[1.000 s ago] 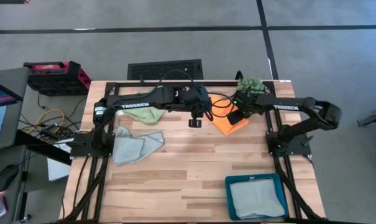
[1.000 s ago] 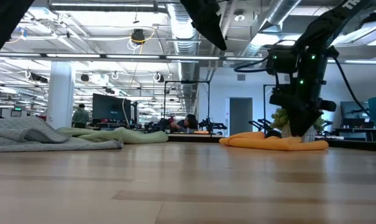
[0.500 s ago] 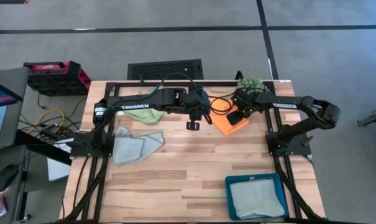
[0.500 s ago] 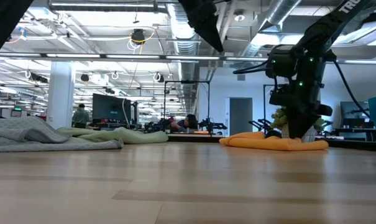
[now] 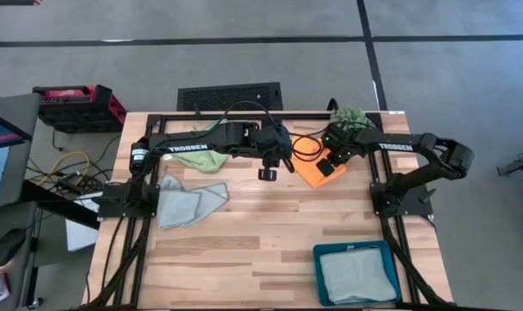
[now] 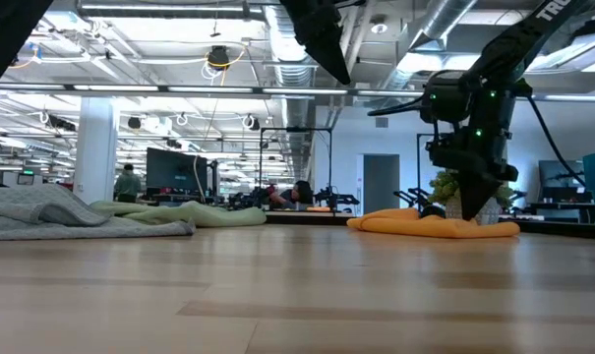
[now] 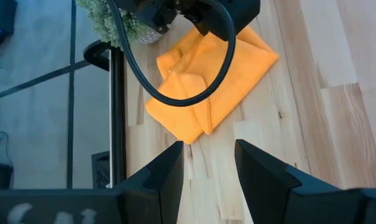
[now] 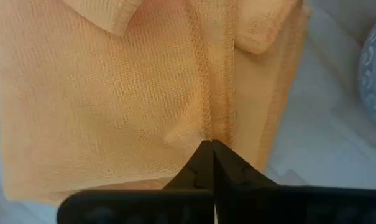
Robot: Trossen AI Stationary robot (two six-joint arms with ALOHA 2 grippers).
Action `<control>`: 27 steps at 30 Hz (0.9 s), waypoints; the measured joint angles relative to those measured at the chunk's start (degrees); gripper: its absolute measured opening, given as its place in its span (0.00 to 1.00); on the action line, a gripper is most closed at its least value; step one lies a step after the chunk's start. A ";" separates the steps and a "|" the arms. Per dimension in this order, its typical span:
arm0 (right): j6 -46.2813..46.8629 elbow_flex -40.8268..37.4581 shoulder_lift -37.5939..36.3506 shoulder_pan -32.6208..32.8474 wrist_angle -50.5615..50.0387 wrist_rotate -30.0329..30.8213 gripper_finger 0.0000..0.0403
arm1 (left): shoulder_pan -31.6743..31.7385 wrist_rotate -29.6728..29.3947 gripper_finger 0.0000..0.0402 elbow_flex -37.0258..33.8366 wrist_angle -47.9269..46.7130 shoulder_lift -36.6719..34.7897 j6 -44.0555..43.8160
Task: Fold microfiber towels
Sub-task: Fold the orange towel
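Note:
An orange towel (image 5: 315,170) lies folded in several layers at the table's far right. My right gripper (image 8: 210,147) stands on it, pointing down, shut on its hem. My left gripper (image 5: 267,174) hangs open above bare wood just left of that towel, its fingers (image 7: 175,169) holding nothing. A light green towel (image 5: 207,159) lies crumpled under the left arm. A blue-grey towel (image 5: 188,201) is spread loosely at the left. A pale mint towel (image 5: 358,276) rests flat in the tray. My right gripper meets the orange towel's stitched hem (image 8: 207,127) with its fingertips, coming steeply from above. The hem runs straight in between the shut tips, and the cloth puckers a little beside them. One layer or several, I cannot tell. The towel lies on the table (image 6: 435,225).
A teal tray (image 5: 316,266) sits at the near right corner. A spiky green ball plant (image 5: 349,117) stands at the far right edge, just behind the orange towel. A black cable (image 7: 175,93) loops over that towel. Bare wood fills the table's middle and near left.
My right gripper has shut its fingers on the orange towel and rolled its wrist somewhat, staying where it was. The towel lies as before.

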 joint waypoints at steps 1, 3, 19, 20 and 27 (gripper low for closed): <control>0.17 0.00 -0.02 0.25 0.04 1.16 0.03 | 0.00 0.00 0.34 0.00 -0.07 0.02 0.00; 1.02 0.00 -0.29 0.72 -0.27 3.45 0.03 | 0.00 0.00 0.34 0.00 -0.32 0.02 0.00; 9.33 0.00 -13.04 0.95 -11.89 14.17 0.01 | 0.00 0.00 0.34 0.00 -1.25 0.06 0.03; 10.48 0.00 -13.54 0.95 -13.17 15.71 0.01 | 0.00 0.00 0.34 0.00 -1.25 0.07 0.04; 13.37 0.00 -13.60 -0.02 -17.20 20.03 0.00 | 0.00 0.01 0.34 0.00 -1.29 0.07 0.02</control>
